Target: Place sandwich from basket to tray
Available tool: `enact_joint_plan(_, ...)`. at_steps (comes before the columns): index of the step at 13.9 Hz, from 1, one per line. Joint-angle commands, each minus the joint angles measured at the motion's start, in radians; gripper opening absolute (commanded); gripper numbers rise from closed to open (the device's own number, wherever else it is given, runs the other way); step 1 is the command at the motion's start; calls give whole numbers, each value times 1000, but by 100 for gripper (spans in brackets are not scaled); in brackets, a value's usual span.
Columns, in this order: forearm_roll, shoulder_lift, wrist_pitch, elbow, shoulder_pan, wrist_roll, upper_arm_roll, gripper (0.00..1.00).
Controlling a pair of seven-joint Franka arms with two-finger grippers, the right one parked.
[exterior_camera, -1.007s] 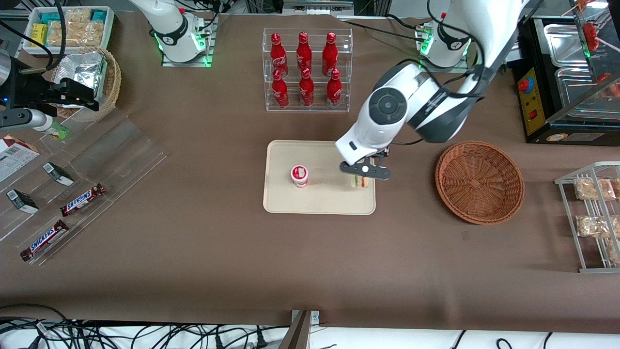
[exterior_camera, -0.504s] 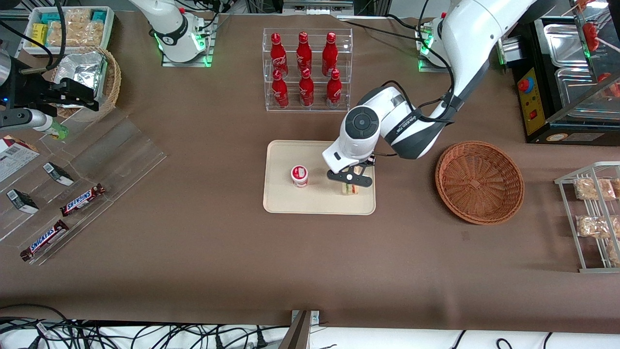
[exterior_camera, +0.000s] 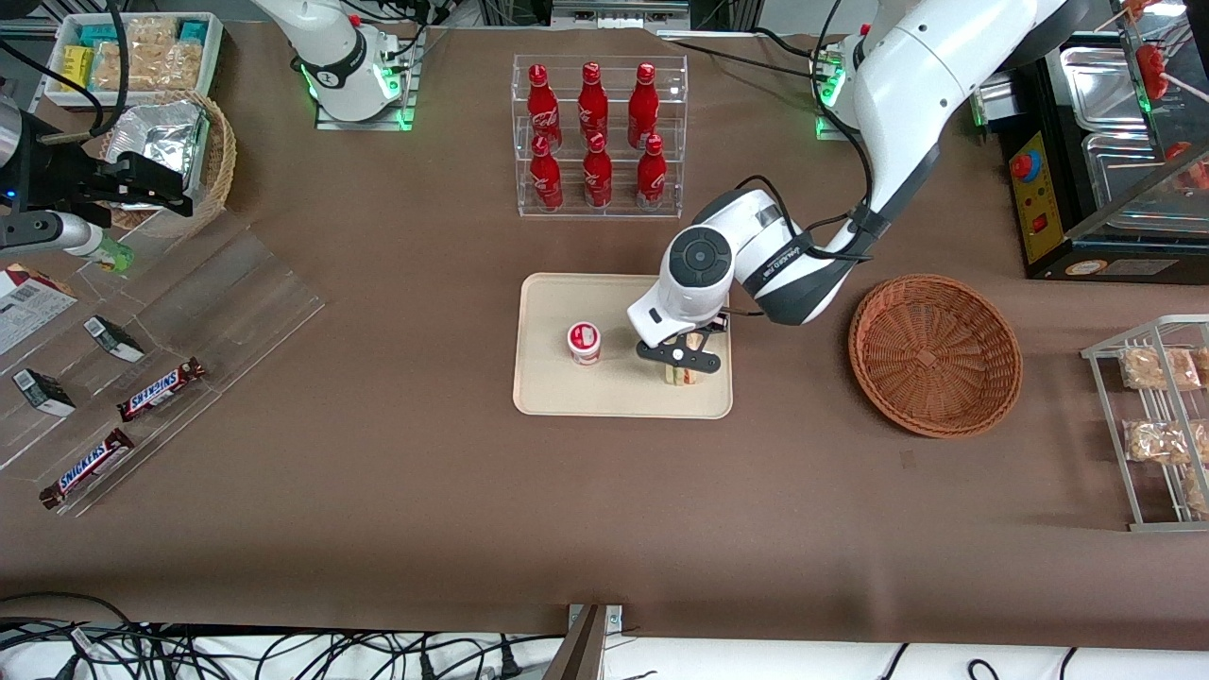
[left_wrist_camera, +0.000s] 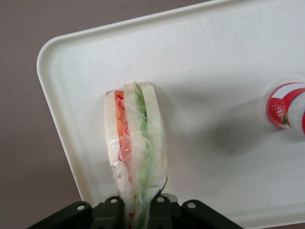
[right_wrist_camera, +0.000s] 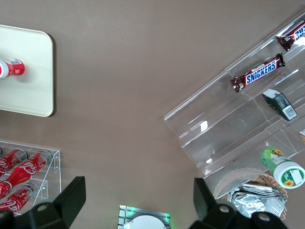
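Counted in the front view:

- Red bottles (exterior_camera: 598, 142), in a clear rack (exterior_camera: 601, 210) at upper centre of frame: six, in two rows of three.
- Tray (exterior_camera: 548, 378), centre of frame: one.
- Sandwich (exterior_camera: 682, 374), on the tray: one.
- Small cup (exterior_camera: 585, 342) with red-and-white lid, on the tray: one.
- Gripper (exterior_camera: 682, 362), above the tray near its edge toward the brown basket (exterior_camera: 935, 354), clamped on the sandwich: one.
- Brown basket: one.
- Tan basket (exterior_camera: 222, 156) with foil: one.
- Candy bars (exterior_camera: 161, 389), toward the parked arm's end: two.
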Motion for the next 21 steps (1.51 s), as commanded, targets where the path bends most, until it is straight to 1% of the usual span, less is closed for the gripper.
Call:
enact_joint_plan(1,33,16,2,20,-33,-34,24,38)
enact_joint_plan(2,33,16,2,20,-38,-37,29,48)
enact_joint_plan(4,33,13,-1,20,-38,-39,27,99)
enact_joint_plan(8,25,-24,-38,35,-17,-73,23,100)
enact_joint_plan(12,-13,-164,-102,46,55,-102,18,100)
enact_joint_plan(14,-16,-244,-142,47,104,-114,18,100)
enact_joint_plan(15,-31,-283,-177,47,133,-137,17,100)
enact_joint_plan(17,-91,-362,-202,47,192,-151,17,100)
enact_joint_plan(19,-117,-427,-260,50,224,-148,15,100)
enact_joint_plan(21,-176,-473,-315,82,270,-136,13,100)
